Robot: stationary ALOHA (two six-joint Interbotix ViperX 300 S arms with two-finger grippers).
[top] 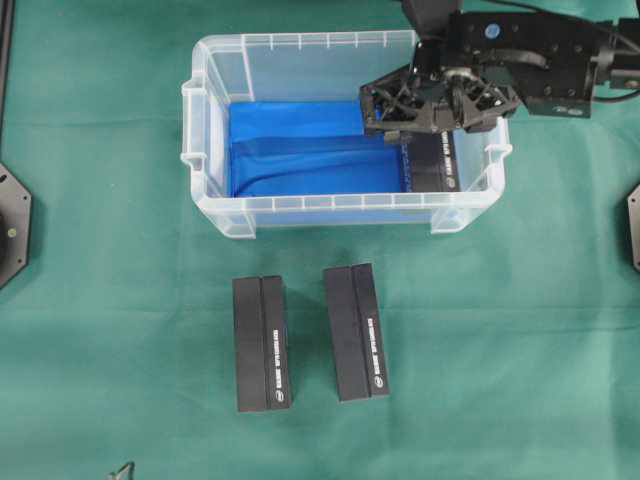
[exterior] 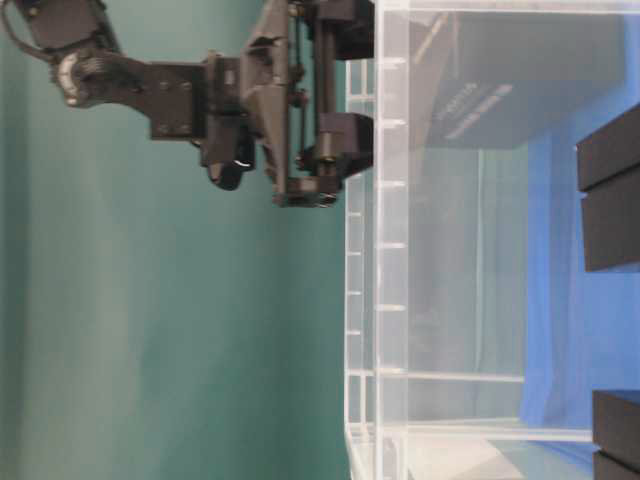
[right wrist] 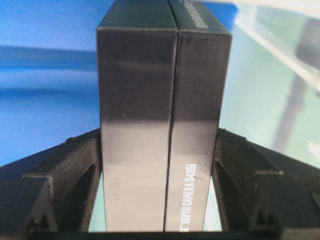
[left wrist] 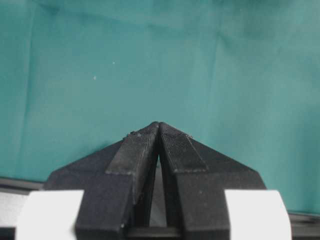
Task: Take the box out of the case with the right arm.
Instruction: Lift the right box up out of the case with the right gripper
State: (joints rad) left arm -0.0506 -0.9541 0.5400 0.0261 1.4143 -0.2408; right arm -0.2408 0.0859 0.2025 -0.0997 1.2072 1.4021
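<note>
The clear case (top: 300, 205) with its blue-lined bottom stands at the back middle of the green cloth. A black box (top: 435, 165) with white lettering is inside it, against the right end wall. My all-black right gripper (top: 425, 135) reaches down over that end. In the right wrist view its fingers (right wrist: 80, 170) press both long sides of the box (right wrist: 165, 100), so it is shut on the box. The table-level view shows the gripper (exterior: 340, 95) at the case rim (exterior: 390, 300), with the box (exterior: 520, 85) still within the walls. My left gripper (left wrist: 159, 125) is shut and empty over bare cloth.
Two more black boxes (top: 261, 343) (top: 356, 331) lie side by side on the cloth in front of the case. An arm base (top: 10, 225) sits at the left edge and another (top: 634, 225) at the right edge.
</note>
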